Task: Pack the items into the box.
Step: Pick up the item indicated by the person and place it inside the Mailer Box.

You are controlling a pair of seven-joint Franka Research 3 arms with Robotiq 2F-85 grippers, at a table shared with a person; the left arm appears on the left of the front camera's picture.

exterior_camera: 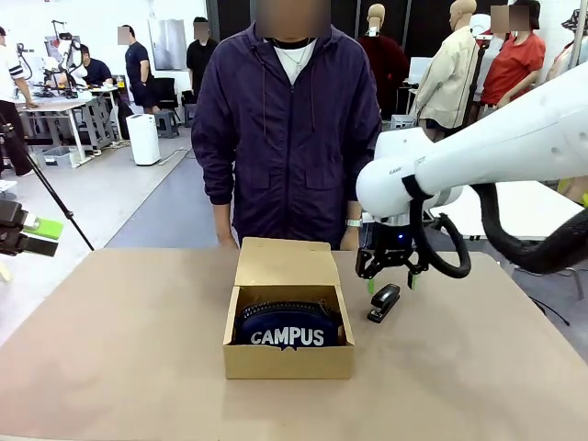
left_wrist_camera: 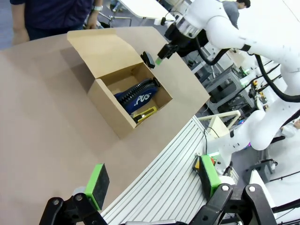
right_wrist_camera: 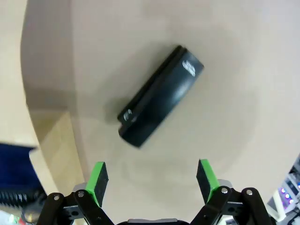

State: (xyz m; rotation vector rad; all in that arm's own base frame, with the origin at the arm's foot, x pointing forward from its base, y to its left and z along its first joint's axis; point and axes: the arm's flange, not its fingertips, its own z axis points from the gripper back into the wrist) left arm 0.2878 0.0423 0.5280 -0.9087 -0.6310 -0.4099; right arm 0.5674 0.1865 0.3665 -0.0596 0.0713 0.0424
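The brown cardboard box [exterior_camera: 288,360] stands open in the middle of the table, lid flap up. Inside lies the navy "CAMPUS" pouch [exterior_camera: 288,326]; the left wrist view also shows the pouch [left_wrist_camera: 137,95] with the yellow utility knife [left_wrist_camera: 145,114] beside it in the box [left_wrist_camera: 108,102]. The black stapler [exterior_camera: 384,302] lies on the table just right of the box. My right gripper [exterior_camera: 390,281] hovers open directly above the stapler [right_wrist_camera: 159,96], fingers apart and empty. My left gripper [exterior_camera: 41,236] is open at the far left edge, away from the table's middle.
A person [exterior_camera: 289,138] in a dark jacket stands at the far side of the table, hands low behind the box lid. In the left wrist view the table's near edge [left_wrist_camera: 173,136] drops to a ribbed metal frame.
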